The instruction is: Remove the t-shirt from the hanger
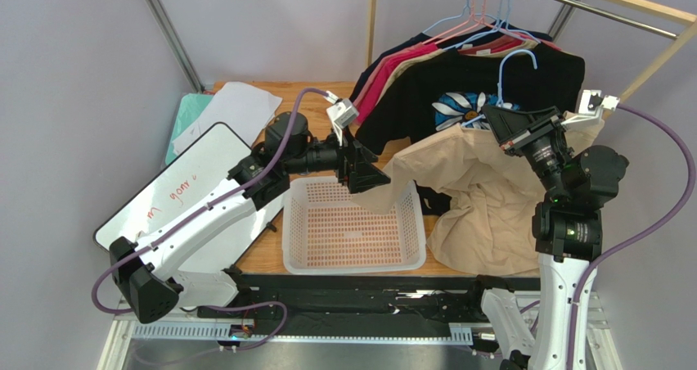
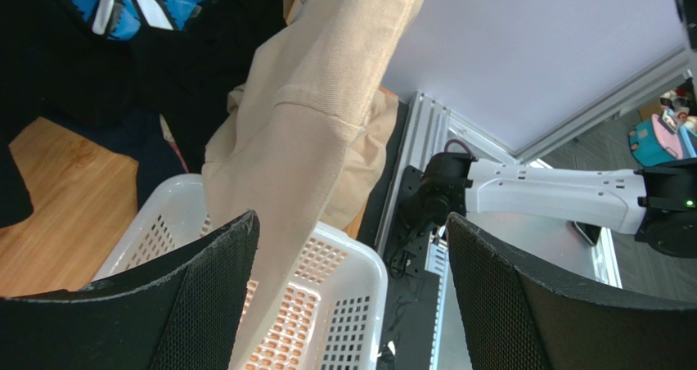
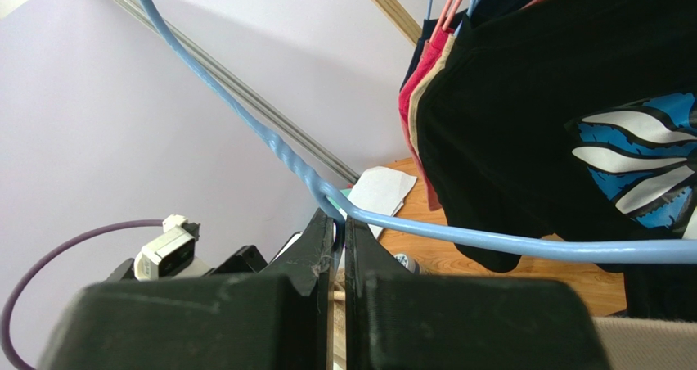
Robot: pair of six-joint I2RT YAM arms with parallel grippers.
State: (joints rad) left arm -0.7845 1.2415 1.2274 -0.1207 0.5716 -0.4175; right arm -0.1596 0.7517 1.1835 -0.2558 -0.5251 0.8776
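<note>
Table (image 1: 260, 259): a wooden top filled the middle of the overhead view, with both arm bases along the bottom edge.
Hanging shirts (image 1: 458, 75): a row of black, red and tan tops hung on a rail at upper right; the front one was black with a blue and white print.
T-shirt (image 1: 483, 198): the beige top was bunched at centre right, just below the hanger. It spilled down onto the table right of the basket, and one sleeve stretched left over the basket's upper right corner.
Whiteboard (image 1: 196, 165): lay tilted at left, under the left arm.
Basket (image 1: 353, 265): a white slotted tray sat at lower centre.
Papers (image 1: 237, 108): white sheets lay at upper left.
Hanger (image 1: 517, 59): light blue wire at upper right, its hook pointing up.
Left gripper (image 1: 368, 178): the fingers (image 2: 204, 296) stood wide apart above the basket, the beige sleeve passing between them unpinched.
Right gripper (image 3: 337, 223): the fingers were pressed together on the blue hanger wire.
</note>
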